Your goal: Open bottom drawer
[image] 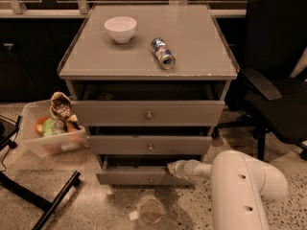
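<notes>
The bottom drawer [125,177] is the lowest, slimmest grey front of the cabinet, with a small round knob [151,179]. It stands slightly pulled out, with a dark gap above its front. My gripper [171,167] is at the top edge of this drawer front, right of the knob, reaching in from the right. My white arm [240,186] fills the lower right. The gripper tip sits in the shadow of the gap.
The middle drawer [192,145] and top drawer [110,113] are also slightly ajar. A white bowl [120,28] and a lying can [162,52] sit on the cabinet top. A plastic bin [48,135] stands left, an office chair [278,80] right, a clear cup [150,211] on the floor in front.
</notes>
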Controlling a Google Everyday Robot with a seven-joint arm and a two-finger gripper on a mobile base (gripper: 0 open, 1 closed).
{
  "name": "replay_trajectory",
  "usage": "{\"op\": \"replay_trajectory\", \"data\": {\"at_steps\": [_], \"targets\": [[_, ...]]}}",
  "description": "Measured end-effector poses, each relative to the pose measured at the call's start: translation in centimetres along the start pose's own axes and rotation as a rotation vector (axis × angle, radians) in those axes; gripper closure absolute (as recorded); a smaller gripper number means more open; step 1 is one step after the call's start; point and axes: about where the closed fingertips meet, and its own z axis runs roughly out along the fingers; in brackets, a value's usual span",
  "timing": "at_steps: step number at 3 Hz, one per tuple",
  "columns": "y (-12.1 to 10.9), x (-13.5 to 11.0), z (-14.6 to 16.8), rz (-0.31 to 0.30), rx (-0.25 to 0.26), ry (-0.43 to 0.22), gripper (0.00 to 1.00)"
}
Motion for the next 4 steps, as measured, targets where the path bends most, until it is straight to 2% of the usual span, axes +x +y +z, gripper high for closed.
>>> {"op": "replay_trajectory", "data": {"at_steps": [1, 2, 3, 4], "targets": [[0.2, 0.0, 0.0, -0.008, -0.01, 0.005, 1.0], [1.6, 1.2, 0.1, -0.09, -0.03, 0.044, 1.0], [1.6, 1.1, 0.0, -0.09, -0.03, 0.044, 1.0], [3.2, 3.6, -0.3, -0.202, -0.061, 0.128, 1.0]]}}
